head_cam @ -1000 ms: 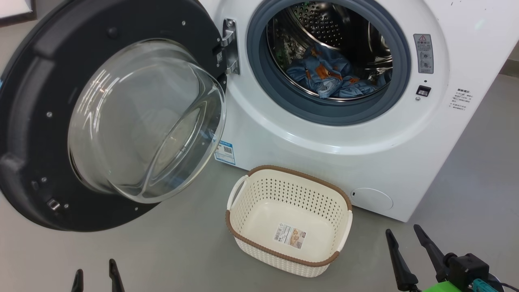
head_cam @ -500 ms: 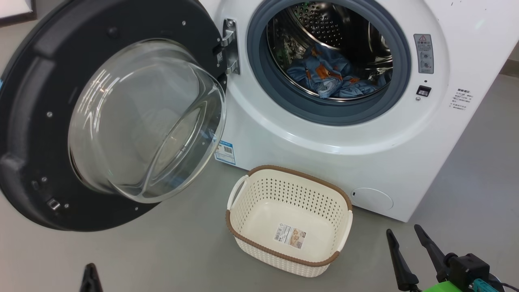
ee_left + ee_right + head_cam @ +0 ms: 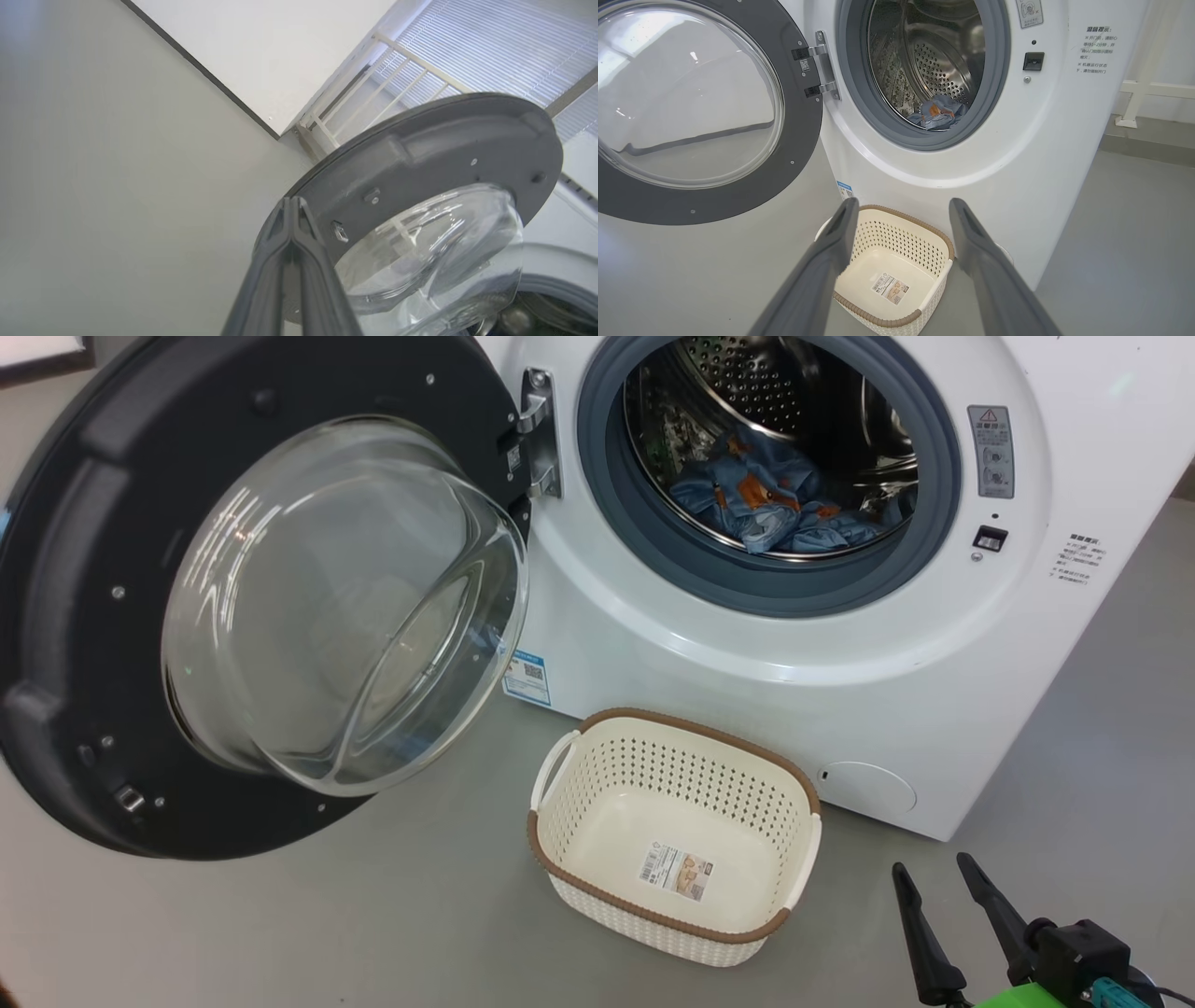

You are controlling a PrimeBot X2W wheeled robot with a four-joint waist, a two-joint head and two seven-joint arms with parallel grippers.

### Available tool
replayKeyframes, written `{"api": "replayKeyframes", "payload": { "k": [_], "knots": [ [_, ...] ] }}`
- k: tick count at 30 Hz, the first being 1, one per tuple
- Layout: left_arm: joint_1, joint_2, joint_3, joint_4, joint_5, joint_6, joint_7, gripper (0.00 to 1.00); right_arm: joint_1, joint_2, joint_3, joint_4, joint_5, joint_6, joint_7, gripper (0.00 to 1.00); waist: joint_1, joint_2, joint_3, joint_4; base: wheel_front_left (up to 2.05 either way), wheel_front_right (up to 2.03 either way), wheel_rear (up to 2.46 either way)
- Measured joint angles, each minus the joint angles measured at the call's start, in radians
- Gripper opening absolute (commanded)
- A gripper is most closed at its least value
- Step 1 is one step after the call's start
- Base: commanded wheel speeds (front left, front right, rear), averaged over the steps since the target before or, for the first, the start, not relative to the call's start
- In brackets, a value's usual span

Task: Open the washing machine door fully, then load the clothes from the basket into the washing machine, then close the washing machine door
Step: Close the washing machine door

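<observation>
Washing machine door is standing wide open. Clothes are lying in the drum, and the basket is sitting empty before the washing machine. Left gripper is clenched on nothing beside the door; right gripper is hanging released. Judging only the door-closing as left.

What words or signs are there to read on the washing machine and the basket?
"温馨提示:" heads the printed notice on the washing machine, right of the opening; the lines under it are too small.
Warning sticker: a red triangle sign; words too small.
Blue sticker: a square code; words blurred.
Label in the basket: too small to read.
</observation>
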Motion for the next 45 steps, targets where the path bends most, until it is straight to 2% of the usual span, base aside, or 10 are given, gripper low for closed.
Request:
{"api": "replayKeyframes", "payload": {
  "k": [3,5,9,20,27,30,31,45],
  "knots": [
    [-0.085,0.015,0.095,0.011,-0.169,-0.037,0.057,0.0,0.0,-0.001,0.0,0.0,0.0,0.0,0.0,1.0,0.0,0.0,0.007,0.005,0.0,0.0,0.0],
    [-0.139,0.05,0.156,0.027,-0.255,-0.05,0.09,0.0,0.0,-0.001,-0.001,-0.001,0.0,0.0,0.0,1.0,0.0,0.0,0.012,0.007,0.0,0.0,0.0],
    [-0.223,0.13,0.236,0.097,-0.342,-0.051,0.13,0.0,0.002,-0.001,-0.005,-0.003,0.0,0.0,0.0,1.0,0.0,0.0,0.019,0.011,0.0,0.0,0.0],
    [-0.49,0.219,0.336,0.349,-0.61,-0.062,0.299,0.0,0.019,-0.028,-0.015,-0.01,-0.002,0.0,0.0,1.0,0.0001,0.0,0.086,0.005,0.0,0.0,0.0],
    [-0.593,0.254,0.357,0.479,-0.685,-0.102,0.372,0.0,-0.005,-0.059,-0.001,-0.012,-0.007,0.0,0.0,1.0,0.0,0.0,0.142,-0.013,0.0,0.0,0.0],
    [-0.606,0.266,0.384,0.53,-0.711,-0.105,0.39,0.0,-0.008,-0.074,-0.001,-0.012,-0.007,0.0,0.0,1.0,0.0001,0.0,0.156,-0.03,0.0,0.0,0.0],
    [-0.607,0.275,0.39,0.555,-0.733,-0.12,0.409,0.0,-0.008,-0.08,-0.002,-0.012,-0.007,0.0,0.0,1.0,0.0,0.0,0.163,-0.041,0.0,0.0,0.0],
    [-0.609,0.314,0.411,0.704,-0.745,-0.139,0.458,0.0,-0.006,-0.127,0.001,-0.012,-0.007,0.0,0.0,1.0,0.0001,0.0,0.161,-0.089,0.0,0.0,0.0]
  ]
}}
